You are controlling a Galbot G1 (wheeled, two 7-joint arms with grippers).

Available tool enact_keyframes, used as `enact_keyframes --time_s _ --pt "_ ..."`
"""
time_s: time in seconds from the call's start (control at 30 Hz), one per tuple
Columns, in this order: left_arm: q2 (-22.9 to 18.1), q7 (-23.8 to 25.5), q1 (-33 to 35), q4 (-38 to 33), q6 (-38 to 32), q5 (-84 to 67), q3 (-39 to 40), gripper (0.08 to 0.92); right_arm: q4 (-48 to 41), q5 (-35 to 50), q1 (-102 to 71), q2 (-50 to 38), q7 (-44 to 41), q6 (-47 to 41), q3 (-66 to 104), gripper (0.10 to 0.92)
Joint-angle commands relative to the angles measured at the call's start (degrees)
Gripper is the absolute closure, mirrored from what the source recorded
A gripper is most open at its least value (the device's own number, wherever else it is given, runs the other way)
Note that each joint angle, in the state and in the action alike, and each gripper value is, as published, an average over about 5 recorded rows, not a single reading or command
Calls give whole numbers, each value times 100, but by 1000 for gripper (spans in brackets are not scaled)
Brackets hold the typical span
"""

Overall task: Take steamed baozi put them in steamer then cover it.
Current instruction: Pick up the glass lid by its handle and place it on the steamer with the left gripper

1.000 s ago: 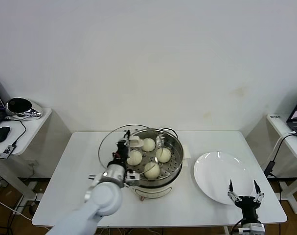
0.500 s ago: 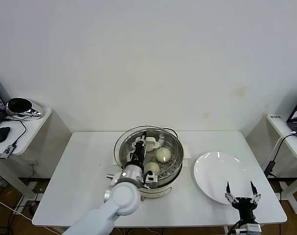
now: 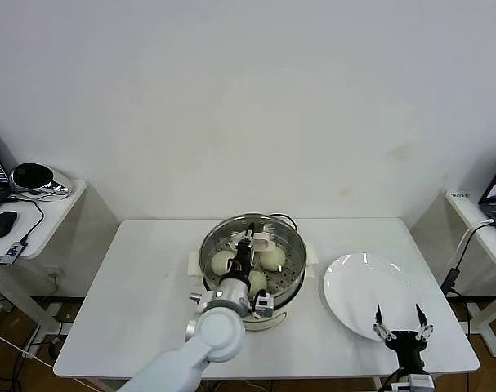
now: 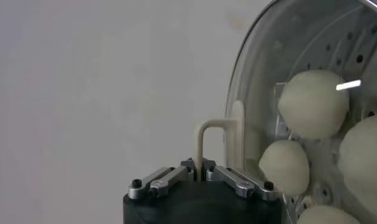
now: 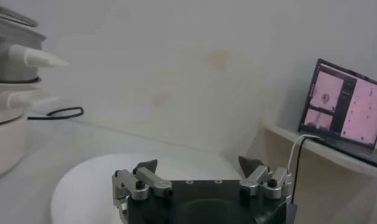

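Observation:
The steamer [image 3: 295,278], a shiny steel pot on a white base, stands mid-table. My left gripper [image 3: 246,250] is shut on the cream handle [image 4: 210,130] of the clear glass cover [image 3: 217,238], which it holds over the steamer, almost lined up with the rim. Through the glass I see steamed baozi on the perforated tray [image 4: 313,103] [image 4: 284,167] [image 3: 223,261]. Whether the cover rests on the rim I cannot tell. My right gripper [image 3: 399,328] hangs open and empty over the near edge of the white plate [image 3: 358,282].
The plate [image 5: 79,182] is bare, right of the steamer [image 5: 12,55]. A black cable [image 5: 61,113] runs behind the pot. A side table [image 3: 35,208] with a mouse stands far left, a laptop [image 5: 346,103] on a shelf far right.
The left gripper carried the cover rightward from beside the steamer's left rim to over the pot. The right gripper drifted slightly to the left, still open.

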Motion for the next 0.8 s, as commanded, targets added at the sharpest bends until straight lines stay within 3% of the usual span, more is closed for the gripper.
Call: enact_keyframes --time_s 0.03,0.8 --pt "-83 -13 -23 107 -10 48 45 862 -14 -13 1 6 1 5 -8 203" --pt "-124 -187 61 154 -50 -171 -49 840 -42 -17 -10 3 -10 18 -38 203"
